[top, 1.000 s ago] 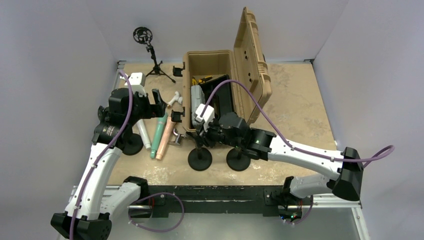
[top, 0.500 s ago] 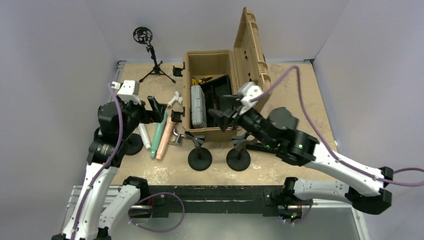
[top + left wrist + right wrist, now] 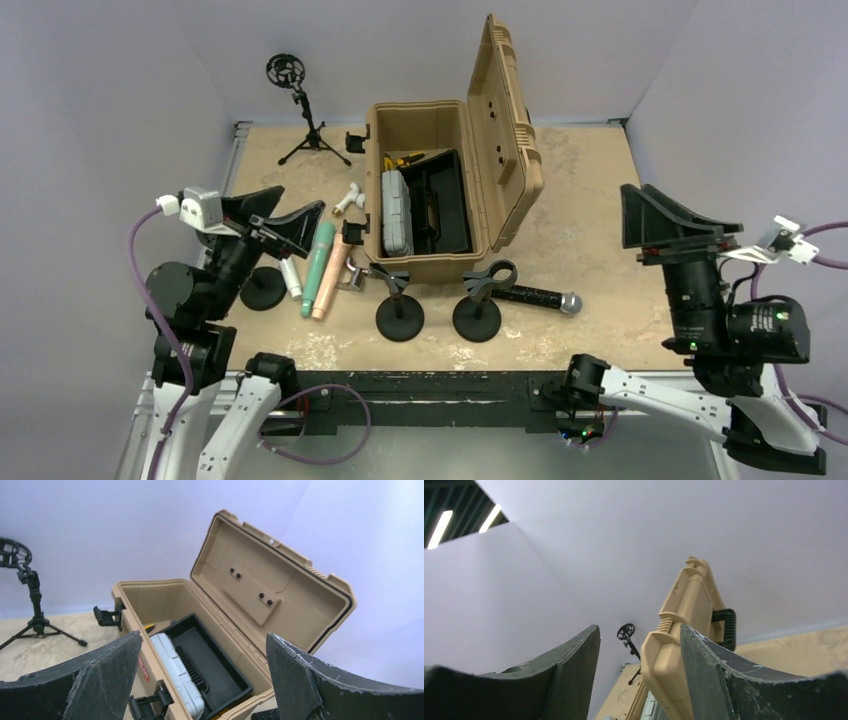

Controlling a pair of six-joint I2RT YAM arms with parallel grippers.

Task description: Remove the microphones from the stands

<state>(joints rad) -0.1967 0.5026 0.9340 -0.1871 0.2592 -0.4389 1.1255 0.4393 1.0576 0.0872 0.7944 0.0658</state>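
Right pincer (image 3: 632,218), jaws apart, hovers well clear of the microphone (image 3: 535,297).

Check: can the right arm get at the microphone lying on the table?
Probably yes: the microphone lies uncovered on that arm's side, and nothing stands between it and the open, raised right claw.

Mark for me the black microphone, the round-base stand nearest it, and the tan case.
black microphone (image 3: 532,297): top view, on its dark handle.
stand (image 3: 477,321): top view, on its round base.
tan case (image 3: 507,130): top view, on the inside of the open lid.
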